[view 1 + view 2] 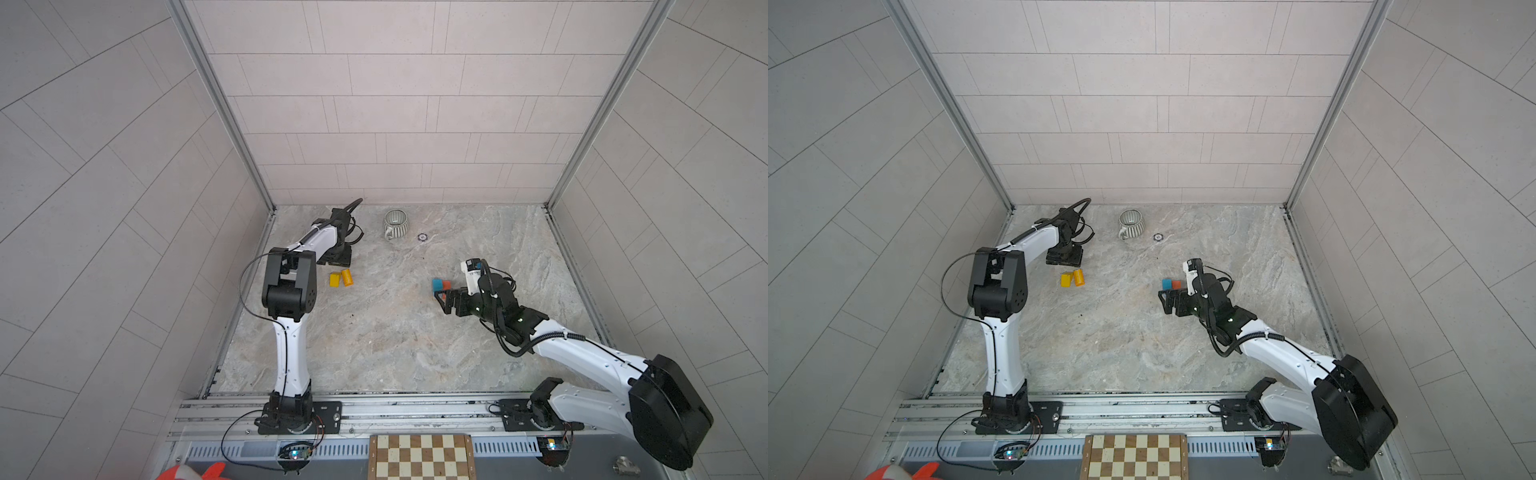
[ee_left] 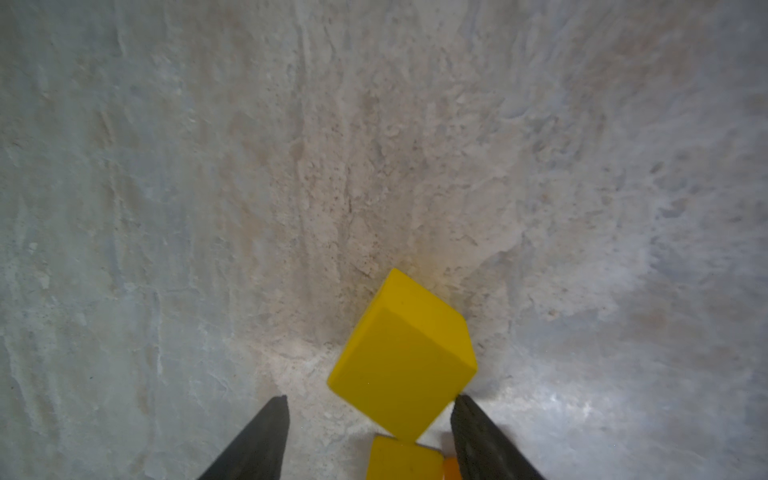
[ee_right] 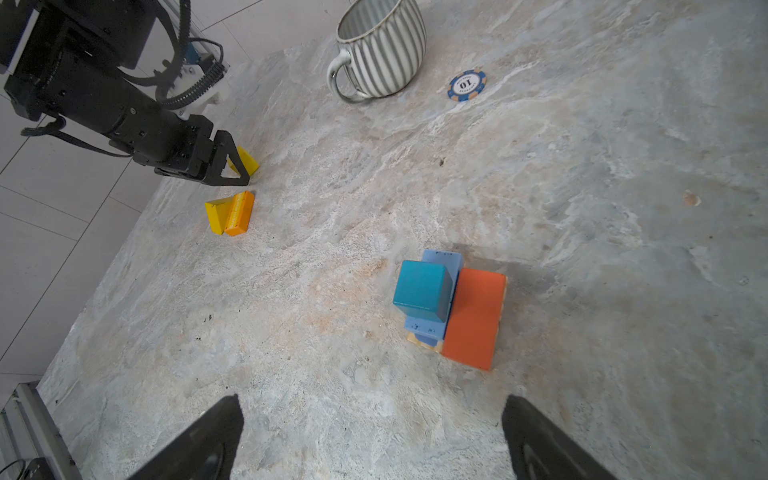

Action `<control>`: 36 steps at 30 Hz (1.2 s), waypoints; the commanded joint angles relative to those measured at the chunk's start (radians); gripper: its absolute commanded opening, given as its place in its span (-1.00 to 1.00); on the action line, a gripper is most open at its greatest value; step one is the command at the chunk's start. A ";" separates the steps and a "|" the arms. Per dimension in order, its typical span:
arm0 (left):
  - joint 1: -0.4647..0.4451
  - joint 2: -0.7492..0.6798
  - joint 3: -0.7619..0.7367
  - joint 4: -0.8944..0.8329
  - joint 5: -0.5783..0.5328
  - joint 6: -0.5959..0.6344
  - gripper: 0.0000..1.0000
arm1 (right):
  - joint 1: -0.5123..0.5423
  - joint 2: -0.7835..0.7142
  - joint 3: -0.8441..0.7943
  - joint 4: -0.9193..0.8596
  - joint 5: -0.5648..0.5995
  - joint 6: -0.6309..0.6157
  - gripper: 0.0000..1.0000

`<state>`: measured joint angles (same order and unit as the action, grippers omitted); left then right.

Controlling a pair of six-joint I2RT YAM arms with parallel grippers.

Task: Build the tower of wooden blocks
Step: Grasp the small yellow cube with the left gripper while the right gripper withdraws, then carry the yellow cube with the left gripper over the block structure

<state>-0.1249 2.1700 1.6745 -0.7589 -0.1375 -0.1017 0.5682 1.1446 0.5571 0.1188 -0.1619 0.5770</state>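
Observation:
The wood block tower stands right of centre: a teal cube (image 3: 422, 291) on a light-blue block (image 3: 444, 262), beside an orange-red block (image 3: 476, 316), over a natural-wood piece. Both top views show it as a small blue-and-red pile (image 1: 440, 284) (image 1: 1171, 284). My right gripper (image 3: 372, 399) (image 1: 442, 301) hovers just in front of it, open and empty. At the back left my left gripper (image 2: 370, 397) (image 1: 338, 261) points down around a yellow wedge (image 2: 403, 357); one fingertip (image 2: 459, 403) touches its corner, the other stands apart. A yellow wedge (image 3: 216, 216) and orange piece (image 3: 239, 212) lie beside it.
A grey ribbed cup (image 1: 395, 224) (image 3: 380, 50) stands at the back, with a blue poker chip (image 1: 422, 237) (image 3: 466, 85) next to it. A chessboard (image 1: 419, 457) lies in front of the rail. Tiled walls close in the marbled table on three sides.

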 commanded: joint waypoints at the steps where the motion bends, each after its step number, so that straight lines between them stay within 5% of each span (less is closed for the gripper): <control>1: 0.009 0.021 0.055 -0.010 -0.004 0.010 0.31 | -0.004 0.000 0.023 0.018 -0.002 0.005 0.99; 12: 0.014 0.080 0.146 -0.036 0.022 0.004 0.19 | -0.004 0.009 0.026 0.013 0.003 -0.002 0.99; 24: 0.014 0.082 0.143 -0.032 0.035 -0.015 -0.28 | -0.004 0.020 0.029 0.009 -0.001 -0.002 0.99; 36: 0.013 0.005 0.171 -0.117 0.009 -0.115 -0.40 | -0.009 0.008 0.035 -0.021 0.014 -0.010 0.99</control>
<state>-0.1181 2.2387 1.8130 -0.8127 -0.1177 -0.1650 0.5663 1.1667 0.5728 0.1184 -0.1612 0.5758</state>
